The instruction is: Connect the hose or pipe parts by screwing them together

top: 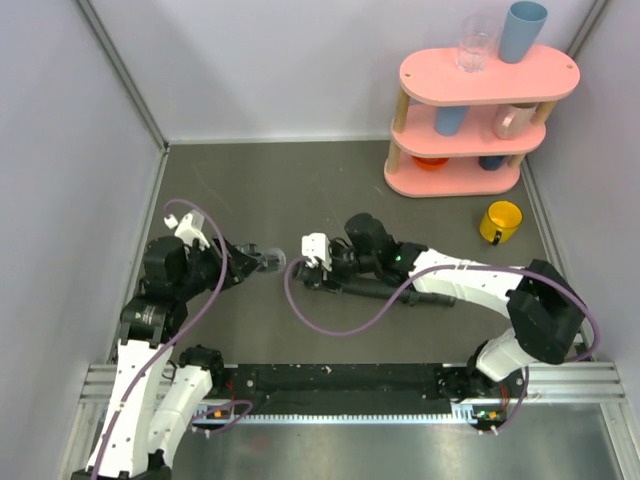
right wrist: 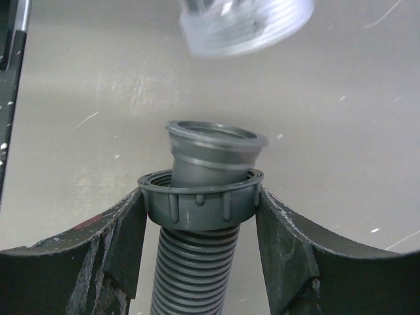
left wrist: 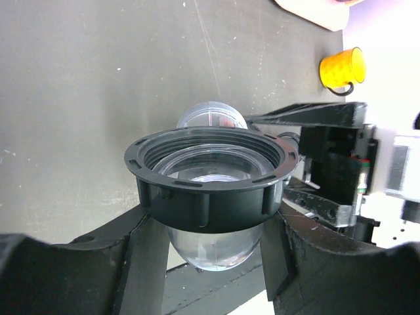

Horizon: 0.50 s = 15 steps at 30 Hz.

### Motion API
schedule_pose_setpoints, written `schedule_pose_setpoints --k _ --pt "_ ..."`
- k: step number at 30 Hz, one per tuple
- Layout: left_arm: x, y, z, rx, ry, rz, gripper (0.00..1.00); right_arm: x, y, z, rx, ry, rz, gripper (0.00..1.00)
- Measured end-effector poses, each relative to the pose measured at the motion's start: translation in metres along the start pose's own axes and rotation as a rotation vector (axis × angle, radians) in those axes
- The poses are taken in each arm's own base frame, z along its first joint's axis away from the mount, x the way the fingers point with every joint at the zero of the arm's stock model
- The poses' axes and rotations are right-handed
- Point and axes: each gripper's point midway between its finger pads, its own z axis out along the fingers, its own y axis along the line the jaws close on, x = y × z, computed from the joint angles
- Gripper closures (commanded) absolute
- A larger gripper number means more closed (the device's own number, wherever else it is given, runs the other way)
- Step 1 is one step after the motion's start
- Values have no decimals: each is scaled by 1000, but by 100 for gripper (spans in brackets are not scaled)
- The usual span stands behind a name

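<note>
My left gripper [top: 256,262] [left wrist: 210,230] is shut on a clear domed fitting [left wrist: 210,246] [top: 270,261] with a black threaded ring nut [left wrist: 210,177], whose open mouth faces the right arm. My right gripper [top: 312,262] [right wrist: 200,210] is shut on the grey ring nut [right wrist: 200,202] of the ribbed hose [right wrist: 193,269] [top: 385,291]. The hose's flanged cuff [right wrist: 213,151] sticks out of the nut, tilted. A small gap separates the cuff from the clear fitting [right wrist: 243,23], which shows blurred at the top of the right wrist view. The hose trails along the table under the right arm.
A pink three-tier shelf [top: 480,178] with cups stands at the back right. A yellow mug [top: 501,221] [left wrist: 341,67] sits on the table near it. Purple cables [top: 330,325] loop beside both arms. Grey walls close in left and right.
</note>
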Motion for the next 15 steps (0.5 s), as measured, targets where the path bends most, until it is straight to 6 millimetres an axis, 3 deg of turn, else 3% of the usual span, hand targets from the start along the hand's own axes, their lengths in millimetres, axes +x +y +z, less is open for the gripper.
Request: schedule_pose_setpoints --k 3,7,15 --pt "6 0 -2 14 7 -6 100 17 17 1 5 -36 82 73" --pt "23 2 2 45 66 -43 100 24 31 2 3 -89 151 74" --pt "45 1 9 101 158 -100 100 -12 24 -11 42 -238 149 74"
